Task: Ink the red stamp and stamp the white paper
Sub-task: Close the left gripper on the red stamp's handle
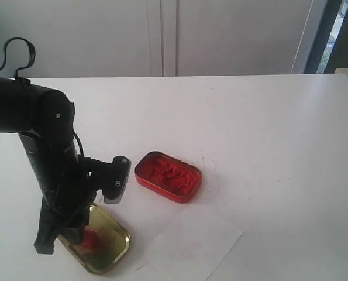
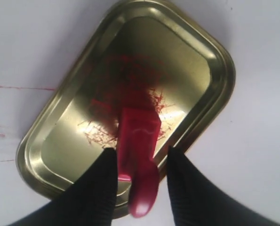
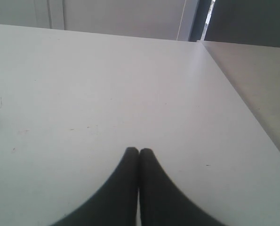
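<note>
The red stamp (image 2: 139,141) lies in a gold tin lid (image 2: 187,52), base on the smeared metal and knobbed handle sticking out over the rim. My left gripper (image 2: 140,150) is open and straddles the stamp. One finger (image 2: 102,179) is close against it, and a gap shows at the other finger (image 2: 182,179). In the exterior view the left arm (image 1: 57,175) stands over the lid (image 1: 112,249), with the stamp (image 1: 92,239) partly hidden under it. The white paper (image 1: 194,241) lies flat just right of the lid. My right gripper (image 3: 139,149) is shut on nothing above bare table.
A red rectangular tin of red ink paste (image 1: 168,176) sits open behind the paper, right of the left arm. Red smears mark the white tabletop (image 1: 212,167) near it. The table's right edge (image 3: 243,108) shows in the right wrist view.
</note>
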You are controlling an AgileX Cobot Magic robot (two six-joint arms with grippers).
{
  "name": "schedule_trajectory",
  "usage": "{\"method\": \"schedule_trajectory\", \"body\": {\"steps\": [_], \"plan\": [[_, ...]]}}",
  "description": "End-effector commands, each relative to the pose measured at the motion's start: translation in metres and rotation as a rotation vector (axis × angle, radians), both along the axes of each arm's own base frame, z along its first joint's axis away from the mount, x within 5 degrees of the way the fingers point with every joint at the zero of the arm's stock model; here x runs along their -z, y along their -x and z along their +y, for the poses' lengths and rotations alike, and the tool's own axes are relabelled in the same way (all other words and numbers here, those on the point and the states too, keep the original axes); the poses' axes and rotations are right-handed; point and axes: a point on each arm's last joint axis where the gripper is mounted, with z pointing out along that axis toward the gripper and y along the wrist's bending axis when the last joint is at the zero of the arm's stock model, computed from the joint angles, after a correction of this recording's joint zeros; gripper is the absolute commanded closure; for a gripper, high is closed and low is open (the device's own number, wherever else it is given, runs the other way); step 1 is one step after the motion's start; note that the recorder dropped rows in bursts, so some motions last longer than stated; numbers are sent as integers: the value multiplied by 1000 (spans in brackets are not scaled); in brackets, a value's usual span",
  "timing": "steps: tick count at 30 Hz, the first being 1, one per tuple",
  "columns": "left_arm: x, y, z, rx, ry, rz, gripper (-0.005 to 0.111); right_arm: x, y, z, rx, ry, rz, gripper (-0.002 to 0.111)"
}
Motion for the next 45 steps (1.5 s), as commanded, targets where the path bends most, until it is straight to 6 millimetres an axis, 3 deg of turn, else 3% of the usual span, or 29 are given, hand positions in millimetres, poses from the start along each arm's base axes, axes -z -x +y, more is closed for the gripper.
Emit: {"method": "schedule_trajectory", "body": {"steps": [1, 7, 15, 29, 45], "plan": [[6, 3, -1, -1, -16, 32, 65, 0, 0, 0, -3, 9, -9, 108], [7, 3, -1, -4, -19, 36, 70, 0, 0, 0, -3, 9, -9, 108], [7, 3, -1, -4, -19, 36, 107, 0, 0, 0, -3, 9, -9, 108], [-2, 3, 1, -41, -16, 4, 107, 0, 0, 0, -3, 9, -9, 108], [-41, 1, 2, -259, 38, -94, 107, 0, 0, 0, -3, 9, -9, 108]]}}
